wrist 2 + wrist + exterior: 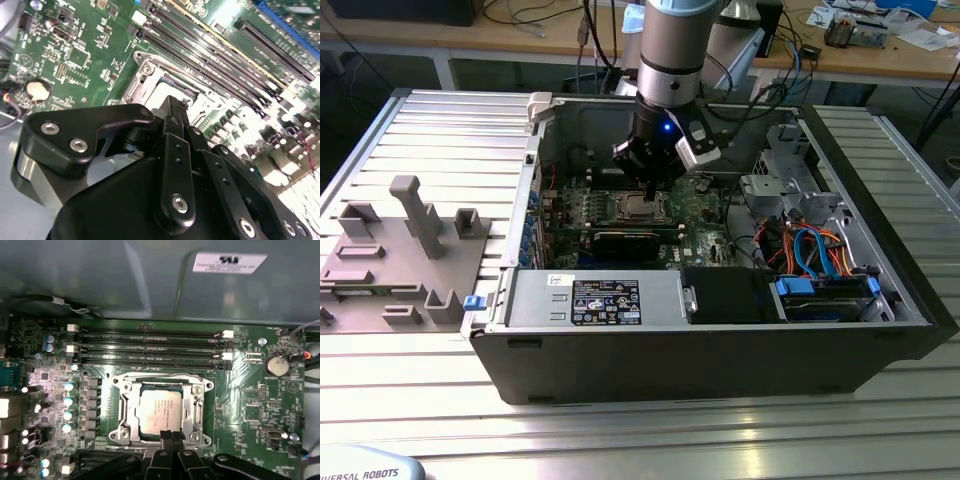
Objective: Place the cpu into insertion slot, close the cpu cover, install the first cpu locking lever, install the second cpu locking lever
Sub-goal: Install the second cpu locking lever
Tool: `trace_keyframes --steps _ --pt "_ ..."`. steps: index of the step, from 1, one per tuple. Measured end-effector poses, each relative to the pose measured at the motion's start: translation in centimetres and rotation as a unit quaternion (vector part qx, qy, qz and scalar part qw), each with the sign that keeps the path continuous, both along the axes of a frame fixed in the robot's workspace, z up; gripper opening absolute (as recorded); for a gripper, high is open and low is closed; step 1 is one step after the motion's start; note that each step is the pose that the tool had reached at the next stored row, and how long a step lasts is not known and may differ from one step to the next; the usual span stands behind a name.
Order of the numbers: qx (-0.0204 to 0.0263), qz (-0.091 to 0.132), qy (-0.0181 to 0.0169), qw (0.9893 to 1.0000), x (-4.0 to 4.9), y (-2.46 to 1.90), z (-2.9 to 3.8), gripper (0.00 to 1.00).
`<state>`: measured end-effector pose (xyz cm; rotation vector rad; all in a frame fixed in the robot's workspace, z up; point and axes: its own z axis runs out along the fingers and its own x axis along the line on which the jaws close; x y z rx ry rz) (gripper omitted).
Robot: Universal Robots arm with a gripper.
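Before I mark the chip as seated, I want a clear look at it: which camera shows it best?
The first wrist view: the chip lies face-on in its socket, the metal frame around it. In the second wrist view the claw hides most of the chip. The exterior view shows it small, under the arm.

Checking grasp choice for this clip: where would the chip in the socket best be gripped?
The chip lies flat inside the metal frame, so only a straight-down approach looks workable, pinching two opposite edges. Its top is flat and offers no hold. The gripper sits close above one edge.
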<state>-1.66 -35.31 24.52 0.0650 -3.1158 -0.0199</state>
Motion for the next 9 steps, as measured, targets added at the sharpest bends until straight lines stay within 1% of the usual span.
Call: trace_keyframes --steps 2,9 --pt "-0.0002 0.000 -0.0001 1.0000 0.00 0.00 0.55 0.11" --pt "-0.0002 0.000 -0.0001 1.0000 0.00 0.00 0.61 0.11"
